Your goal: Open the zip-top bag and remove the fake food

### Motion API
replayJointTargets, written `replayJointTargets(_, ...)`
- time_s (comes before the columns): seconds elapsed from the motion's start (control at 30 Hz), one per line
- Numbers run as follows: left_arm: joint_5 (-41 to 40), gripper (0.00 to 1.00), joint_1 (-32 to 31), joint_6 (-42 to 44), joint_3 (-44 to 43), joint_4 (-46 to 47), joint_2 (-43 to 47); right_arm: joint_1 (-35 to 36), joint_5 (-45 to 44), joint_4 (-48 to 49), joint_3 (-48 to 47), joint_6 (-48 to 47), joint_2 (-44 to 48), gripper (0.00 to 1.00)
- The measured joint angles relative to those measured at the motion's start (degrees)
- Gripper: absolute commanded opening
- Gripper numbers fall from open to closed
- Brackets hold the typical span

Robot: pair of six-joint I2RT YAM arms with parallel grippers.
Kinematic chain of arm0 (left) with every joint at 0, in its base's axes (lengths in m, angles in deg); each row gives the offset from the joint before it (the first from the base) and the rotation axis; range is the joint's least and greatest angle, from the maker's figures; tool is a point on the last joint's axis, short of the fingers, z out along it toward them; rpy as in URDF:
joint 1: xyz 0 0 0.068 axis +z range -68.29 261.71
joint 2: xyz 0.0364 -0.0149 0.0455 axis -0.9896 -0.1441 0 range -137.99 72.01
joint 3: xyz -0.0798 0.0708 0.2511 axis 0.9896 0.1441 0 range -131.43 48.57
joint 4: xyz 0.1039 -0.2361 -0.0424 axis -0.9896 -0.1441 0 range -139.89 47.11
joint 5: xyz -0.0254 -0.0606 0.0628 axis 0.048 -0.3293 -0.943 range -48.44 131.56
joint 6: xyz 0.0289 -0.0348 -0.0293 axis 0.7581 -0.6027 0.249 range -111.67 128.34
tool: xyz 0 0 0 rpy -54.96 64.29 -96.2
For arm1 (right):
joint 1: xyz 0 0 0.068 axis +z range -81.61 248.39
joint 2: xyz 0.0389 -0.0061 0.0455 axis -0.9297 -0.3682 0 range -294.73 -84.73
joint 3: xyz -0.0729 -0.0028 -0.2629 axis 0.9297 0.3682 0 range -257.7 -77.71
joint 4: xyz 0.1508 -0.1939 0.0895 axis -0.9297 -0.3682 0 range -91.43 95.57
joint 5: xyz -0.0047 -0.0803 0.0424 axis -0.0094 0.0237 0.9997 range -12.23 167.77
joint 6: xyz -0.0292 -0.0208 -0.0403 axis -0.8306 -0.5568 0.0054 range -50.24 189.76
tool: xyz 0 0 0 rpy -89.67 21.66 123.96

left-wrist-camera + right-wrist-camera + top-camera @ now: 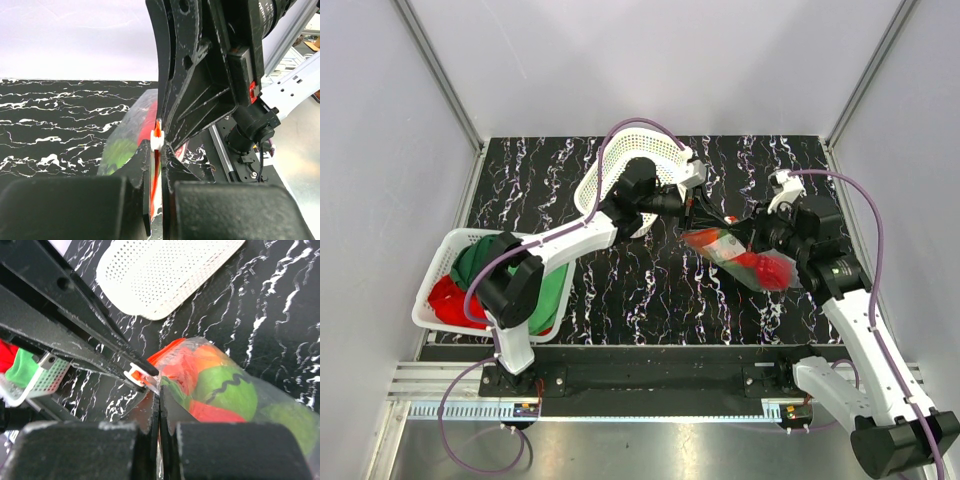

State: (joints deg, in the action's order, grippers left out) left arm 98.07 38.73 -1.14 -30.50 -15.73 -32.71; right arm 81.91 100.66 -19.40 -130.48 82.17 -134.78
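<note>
Nearest the bases, a basket (438, 262) of red and green cloths (455, 300) sits at the left edge of the table (620, 330), well apart from the work.

Further in, above mid-table, the two grippers meet almost tip to tip with the bag (725, 250) between them. The right gripper (159, 402) is pinched fully together on the bag's top edge. Just beside it the left gripper (157, 160) is clamped tight on the red zip strip (156, 175) right at the white slider (136, 374). The bag looks closed and hangs off the table, the food (227, 395) bunched inside, below the right gripper.

Beyond them a second basket (620, 165) sits flat on the table.

Likely risks:
- The thin strip could slide out of the left pinch when pulled, leaving the zip shut.
- The slick plastic could slip from the right grip under the food's weight, dropping the bag.
- With the fingers this close, a crooked pull could knock one gripper against the other.
- A sudden opening could spill pieces across the table.
</note>
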Motion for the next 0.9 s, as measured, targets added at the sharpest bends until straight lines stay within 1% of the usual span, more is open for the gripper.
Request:
replayJointTargets(0.13,-0.3,0.0,0.0,-0.2,1.4,0.7,0.7,0.0,-2.5,-0.4,-0.9,0.3,0.9,0.0)
replayJointTargets(0.4,-2.1,0.0,0.2,-0.2,5.9,1.5,2.6,0.1,-4.3,-2.9,-3.3,0.5,1.6,0.0)
replayJointTargets(0.53,-4.8,0.0,0.3,-0.8,10.4,1.6,4.8,0.1,-5.9,-4.3,-4.4,0.5,2.2,0.0)
replayJointTargets(0.73,-10.1,0.0,0.5,-2.3,21.7,2.6,10.2,0.2,-8.5,-5.0,-5.5,-0.2,2.8,0.0)
replayJointTargets(0.9,-12.7,0.0,0.7,-3.2,29.5,3.4,13.0,0.3,-9.4,-5.5,-6.3,-0.6,2.7,0.0)
